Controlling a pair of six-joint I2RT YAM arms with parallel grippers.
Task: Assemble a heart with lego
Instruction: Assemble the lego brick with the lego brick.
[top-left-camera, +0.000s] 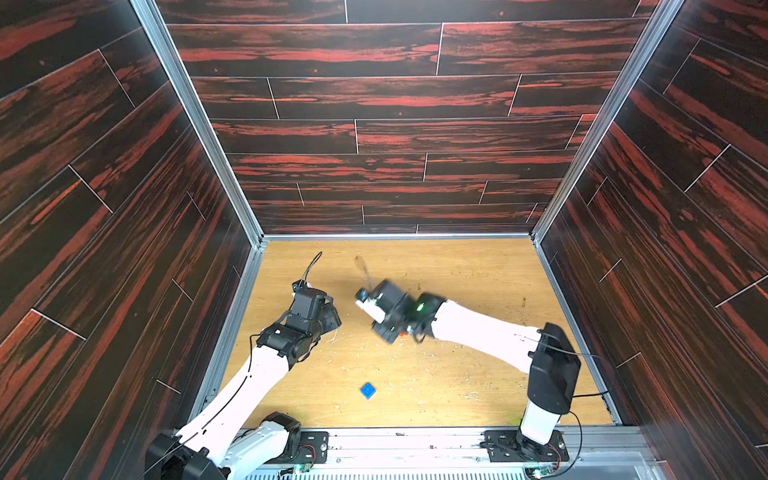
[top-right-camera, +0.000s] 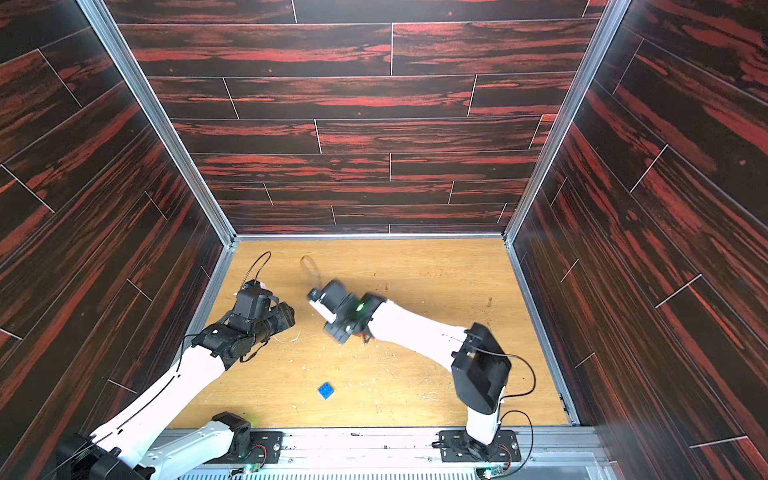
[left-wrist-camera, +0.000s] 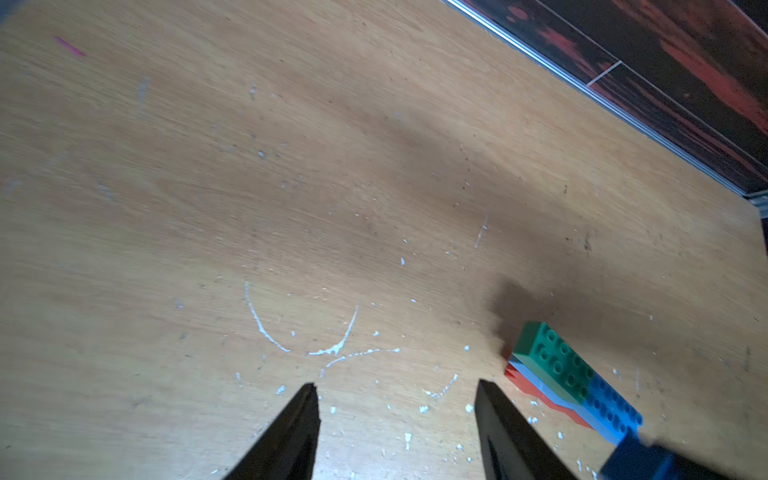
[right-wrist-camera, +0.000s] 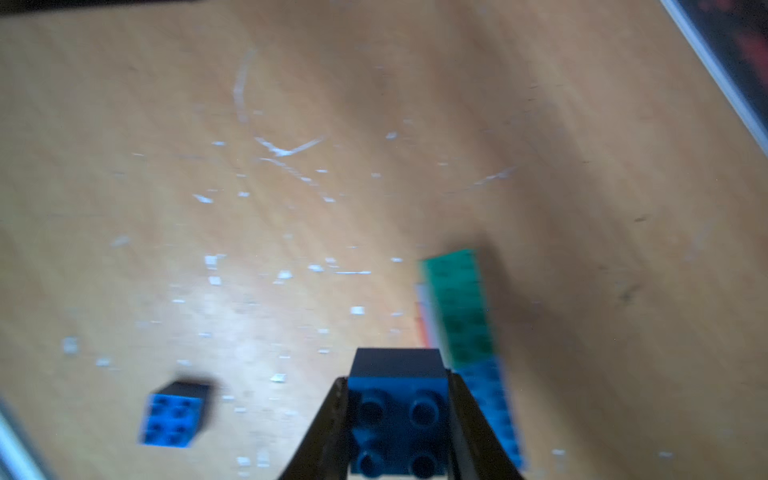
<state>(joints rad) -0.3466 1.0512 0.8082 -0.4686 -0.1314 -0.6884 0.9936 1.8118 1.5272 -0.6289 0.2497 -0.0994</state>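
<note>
My right gripper (right-wrist-camera: 397, 378) is shut on a square dark blue lego brick (right-wrist-camera: 399, 419), studs facing the camera, held above the table. Close beside it lies the partly built heart (left-wrist-camera: 557, 368): a long green brick (right-wrist-camera: 457, 303) end to end with a blue one (right-wrist-camera: 494, 407), on light blue and red-orange layers. From above, the right wrist covers the heart except a red edge (top-left-camera: 401, 333). A second square dark blue brick (top-left-camera: 368, 390) (top-right-camera: 326, 391) (right-wrist-camera: 174, 415) lies loose nearer the front. My left gripper (left-wrist-camera: 397, 384) is open and empty, just left of the heart.
The wooden table (top-left-camera: 457, 374) is scratched and flecked with white. Dark red wood-pattern walls (top-left-camera: 395, 124) enclose it on three sides behind aluminium rails (top-left-camera: 395, 237). Both arm bases stand on the metal strip (top-left-camera: 415, 440) at the front edge.
</note>
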